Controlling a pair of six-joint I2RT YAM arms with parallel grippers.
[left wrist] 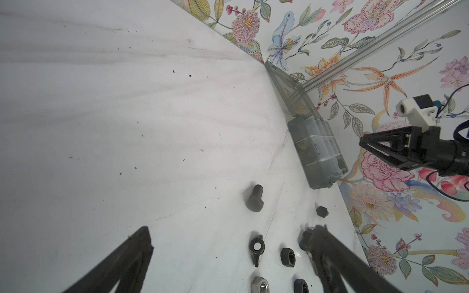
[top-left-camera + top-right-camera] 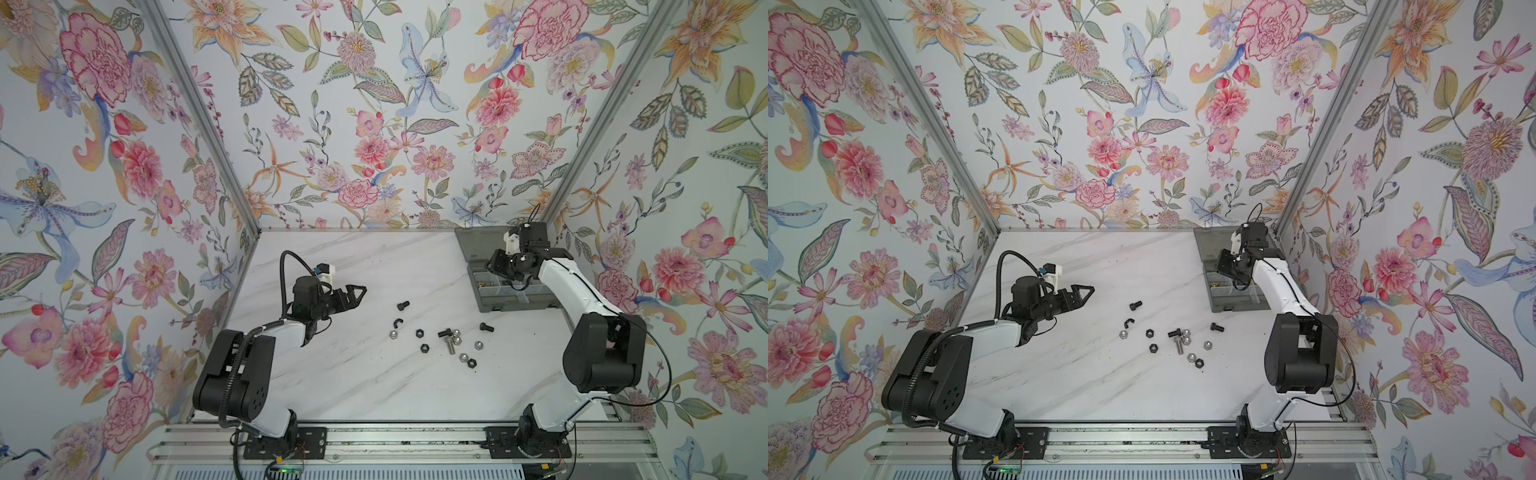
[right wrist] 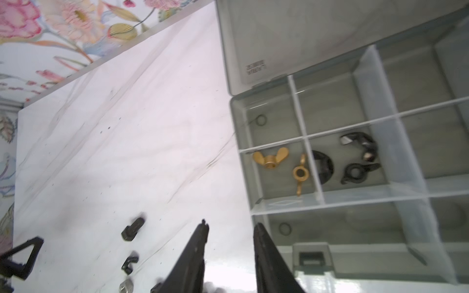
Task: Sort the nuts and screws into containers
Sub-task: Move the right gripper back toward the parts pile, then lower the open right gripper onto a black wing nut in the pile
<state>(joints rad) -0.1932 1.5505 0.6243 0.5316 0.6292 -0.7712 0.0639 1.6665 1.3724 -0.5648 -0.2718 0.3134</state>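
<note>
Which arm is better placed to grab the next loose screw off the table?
Left. The left fingers hang open beside the loose parts, a black screw just ahead; the right fingers are off at the box.

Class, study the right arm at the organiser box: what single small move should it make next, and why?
Probably swing the right gripper over to the nearest black screw. Its jaws stand apart and empty at the organiser box edge, while screws and nuts lie loose on the table.
</note>
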